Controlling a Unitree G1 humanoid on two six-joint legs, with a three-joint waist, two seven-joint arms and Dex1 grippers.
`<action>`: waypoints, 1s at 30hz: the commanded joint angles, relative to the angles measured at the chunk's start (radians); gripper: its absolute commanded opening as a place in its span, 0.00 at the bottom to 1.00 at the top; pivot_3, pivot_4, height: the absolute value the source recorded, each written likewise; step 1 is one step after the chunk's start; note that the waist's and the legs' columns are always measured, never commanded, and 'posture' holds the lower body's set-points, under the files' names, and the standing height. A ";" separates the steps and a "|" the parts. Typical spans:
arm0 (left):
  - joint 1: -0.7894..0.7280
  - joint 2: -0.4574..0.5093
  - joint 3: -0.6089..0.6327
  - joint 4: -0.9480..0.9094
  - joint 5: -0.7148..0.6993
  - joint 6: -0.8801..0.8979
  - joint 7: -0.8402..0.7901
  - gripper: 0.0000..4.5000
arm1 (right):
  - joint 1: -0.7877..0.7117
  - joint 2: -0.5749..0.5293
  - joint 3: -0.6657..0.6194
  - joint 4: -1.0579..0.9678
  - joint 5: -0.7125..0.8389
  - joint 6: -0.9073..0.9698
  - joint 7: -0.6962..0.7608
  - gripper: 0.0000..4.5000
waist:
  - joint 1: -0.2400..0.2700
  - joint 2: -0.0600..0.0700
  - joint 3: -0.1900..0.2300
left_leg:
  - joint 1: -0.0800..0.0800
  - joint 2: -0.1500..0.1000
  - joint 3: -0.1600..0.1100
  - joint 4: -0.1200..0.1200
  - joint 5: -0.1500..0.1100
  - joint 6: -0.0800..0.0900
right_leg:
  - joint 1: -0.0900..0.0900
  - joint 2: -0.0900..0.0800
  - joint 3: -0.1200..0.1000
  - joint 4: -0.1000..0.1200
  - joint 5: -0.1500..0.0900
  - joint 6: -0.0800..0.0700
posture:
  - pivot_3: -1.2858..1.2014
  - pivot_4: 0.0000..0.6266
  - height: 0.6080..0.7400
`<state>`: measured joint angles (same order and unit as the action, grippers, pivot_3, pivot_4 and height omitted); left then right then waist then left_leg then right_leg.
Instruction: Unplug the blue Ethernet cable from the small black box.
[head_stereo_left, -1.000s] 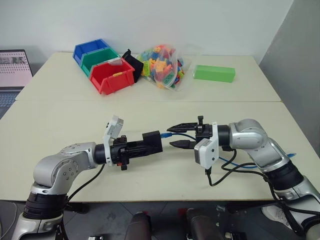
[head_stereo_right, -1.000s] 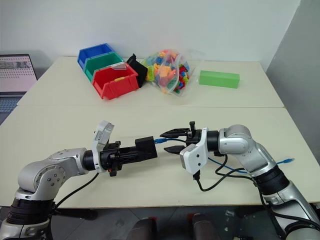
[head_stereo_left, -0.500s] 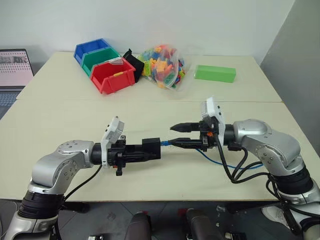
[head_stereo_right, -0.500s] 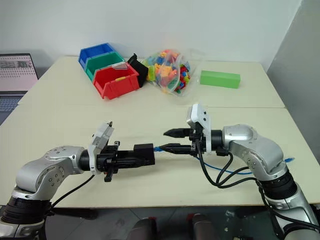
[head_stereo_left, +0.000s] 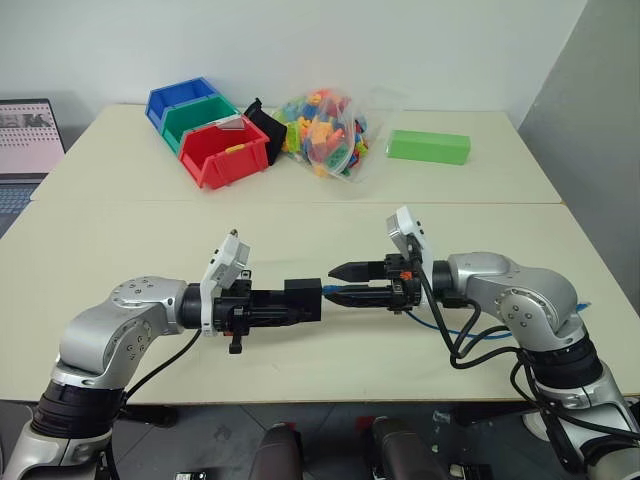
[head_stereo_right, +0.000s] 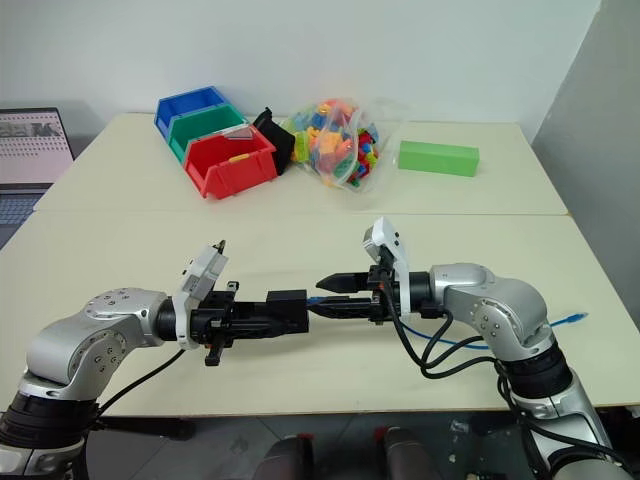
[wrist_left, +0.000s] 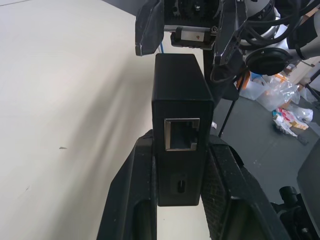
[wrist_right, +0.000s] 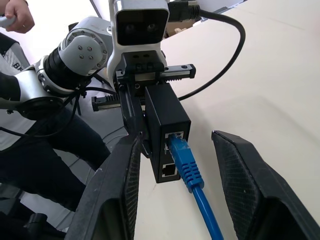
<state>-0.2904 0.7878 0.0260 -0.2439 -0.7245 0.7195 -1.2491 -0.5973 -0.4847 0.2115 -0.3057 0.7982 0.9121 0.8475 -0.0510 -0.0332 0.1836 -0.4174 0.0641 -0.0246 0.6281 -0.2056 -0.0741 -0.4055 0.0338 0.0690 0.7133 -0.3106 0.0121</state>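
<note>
My left gripper (head_stereo_left: 290, 303) is shut on the small black box (head_stereo_left: 303, 299), holding it level above the table between both fingers (wrist_left: 131, 200). The blue Ethernet cable (wrist_right: 186, 167) is plugged into a port on the box's (wrist_right: 165, 120) free end. An empty port shows on the box's (wrist_left: 181, 95) near end. My right gripper (head_stereo_left: 335, 283) faces the box and is open. Its fingers (wrist_right: 247, 185) stand on either side of the blue plug, apart from it. The cable trails back under the right arm to its loose end (head_stereo_right: 572, 320) on the table.
At the back of the table stand a red bin (head_stereo_left: 225, 152), a green bin (head_stereo_left: 195, 115) and a blue bin (head_stereo_left: 180, 97), a black bin-like object (head_stereo_left: 265, 125), a bag of coloured bricks (head_stereo_left: 325, 130) and a long green block (head_stereo_left: 429, 147). A laptop (head_stereo_left: 25, 135) sits far left. A person's hand (wrist_right: 15, 12) shows behind.
My right wrist has rolled, bringing its camera from below to on top. Its open fingers have closed in on the box and now straddle the plug. The left gripper kept hold of the box but moved and turned it a little.
</note>
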 joint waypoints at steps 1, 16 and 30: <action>-0.018 0.011 0.005 -0.036 -0.014 -0.006 -0.011 0.17 | -0.005 0.002 -0.007 -0.006 0.000 0.003 0.021 0.52 | 0.000 0.000 0.000 | 0.000 0.000 0.000 0.000 0.000 0.000 | 0.000 0.000 0.000 0.000 0.000 0.000 | 0.52 0.24 1.00; -0.006 0.010 0.014 -0.044 -0.018 -0.005 -0.007 0.17 | -0.010 0.013 0.000 -0.006 -0.014 0.011 0.037 0.52 | -0.001 0.000 0.000 | 0.000 0.000 0.000 0.000 0.000 0.000 | 0.000 0.000 0.000 0.000 0.000 0.000 | 0.52 0.24 1.00; -0.004 0.003 0.012 -0.039 -0.017 -0.010 -0.010 0.17 | -0.013 0.012 0.003 -0.004 -0.038 0.007 0.061 0.01 | -0.003 0.000 0.000 | 0.000 0.000 0.000 0.000 0.000 0.000 | 0.000 0.000 0.000 0.000 0.000 0.000 | 0.52 0.24 1.00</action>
<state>-0.2888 0.7900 0.0279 -0.2589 -0.7248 0.7197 -1.2551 -0.5981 -0.4725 0.2216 -0.2883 0.7638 0.9266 0.9053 -0.0538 -0.0331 0.1836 -0.4174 0.0642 -0.0246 0.6279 -0.2057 -0.0740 -0.4058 0.0339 0.0690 0.7131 -0.3107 0.0122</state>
